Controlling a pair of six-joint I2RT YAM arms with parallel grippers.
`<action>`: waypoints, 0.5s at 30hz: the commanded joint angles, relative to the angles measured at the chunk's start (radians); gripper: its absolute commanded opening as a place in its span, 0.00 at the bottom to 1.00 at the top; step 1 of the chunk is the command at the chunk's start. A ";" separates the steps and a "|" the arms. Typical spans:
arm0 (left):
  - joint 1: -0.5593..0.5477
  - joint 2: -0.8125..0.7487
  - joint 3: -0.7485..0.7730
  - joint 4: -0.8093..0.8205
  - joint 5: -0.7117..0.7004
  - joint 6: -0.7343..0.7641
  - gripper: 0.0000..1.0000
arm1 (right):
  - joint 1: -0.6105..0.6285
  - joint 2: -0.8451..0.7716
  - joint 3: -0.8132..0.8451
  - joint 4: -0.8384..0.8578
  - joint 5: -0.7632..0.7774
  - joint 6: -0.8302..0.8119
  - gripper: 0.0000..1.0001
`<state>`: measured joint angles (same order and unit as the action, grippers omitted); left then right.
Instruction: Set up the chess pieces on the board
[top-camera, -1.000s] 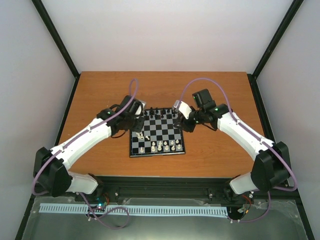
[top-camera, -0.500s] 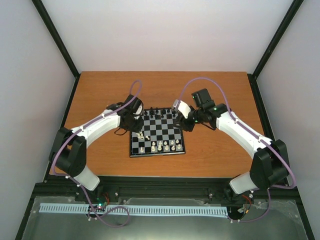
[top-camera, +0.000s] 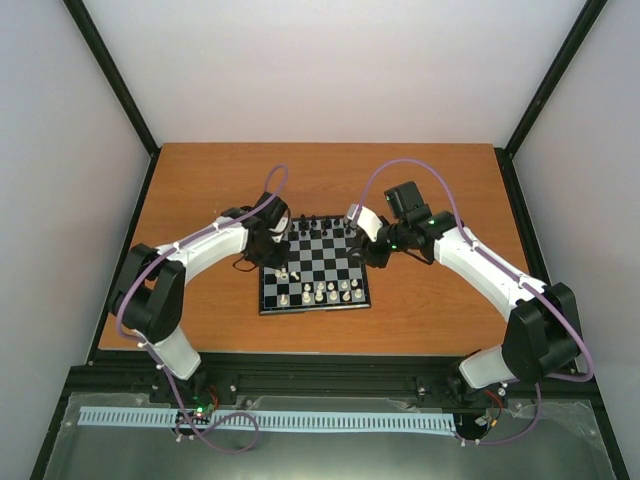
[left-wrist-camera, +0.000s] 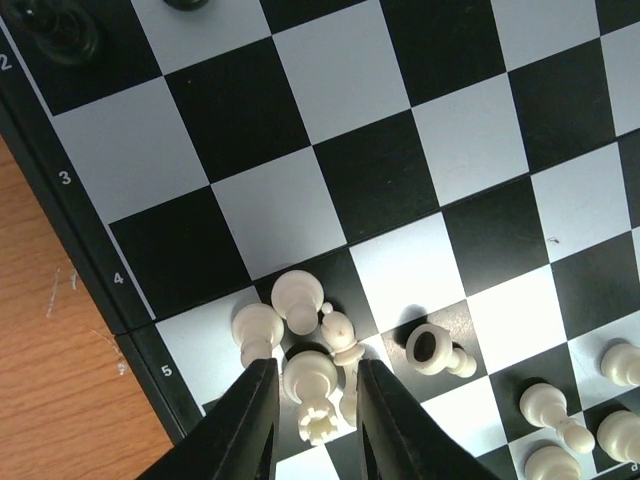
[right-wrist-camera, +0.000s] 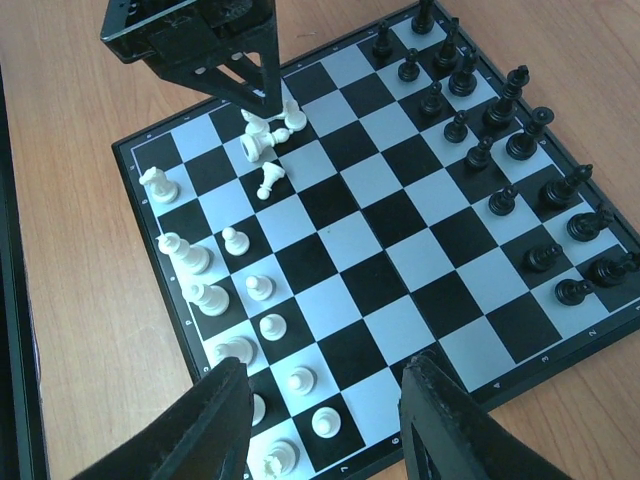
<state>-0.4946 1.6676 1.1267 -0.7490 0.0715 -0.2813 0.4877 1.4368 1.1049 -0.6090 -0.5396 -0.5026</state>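
Observation:
The board (top-camera: 330, 262) lies mid-table. Black pieces (top-camera: 320, 222) stand along its far rows, white pieces (top-camera: 325, 293) along its near rows. My left gripper (top-camera: 281, 266) is low over the board's left side. In the left wrist view its fingers (left-wrist-camera: 245, 420) are slightly apart and straddle a fallen white rook (left-wrist-camera: 315, 392), without clamping it. A bishop (left-wrist-camera: 347, 338) and two pawns (left-wrist-camera: 257, 328) crowd the fingertips, and another piece (left-wrist-camera: 435, 350) lies to the right. My right gripper (top-camera: 366, 242) hovers partly open and empty at the board's right edge (right-wrist-camera: 328, 372).
The right wrist view shows the left gripper (right-wrist-camera: 262, 105) over the white cluster (right-wrist-camera: 265, 145), black pieces (right-wrist-camera: 500, 120) in two rows and white pieces (right-wrist-camera: 215, 290) opposite. Brown table (top-camera: 200, 190) surrounds the board. Black frame posts stand at the corners.
My left arm has folded in and its gripper has moved down onto the white cluster. The right arm has barely moved.

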 joint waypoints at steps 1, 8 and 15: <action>-0.004 0.021 0.047 0.001 0.003 -0.013 0.26 | 0.000 -0.034 -0.012 0.017 -0.024 -0.015 0.41; -0.017 0.039 0.053 -0.026 -0.040 -0.019 0.26 | -0.002 -0.028 -0.014 0.018 -0.018 -0.020 0.41; -0.023 0.040 0.047 -0.041 -0.047 -0.015 0.24 | -0.003 -0.020 -0.014 0.016 -0.016 -0.023 0.41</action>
<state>-0.5076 1.6981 1.1419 -0.7685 0.0330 -0.2855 0.4873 1.4296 1.0966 -0.6086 -0.5396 -0.5117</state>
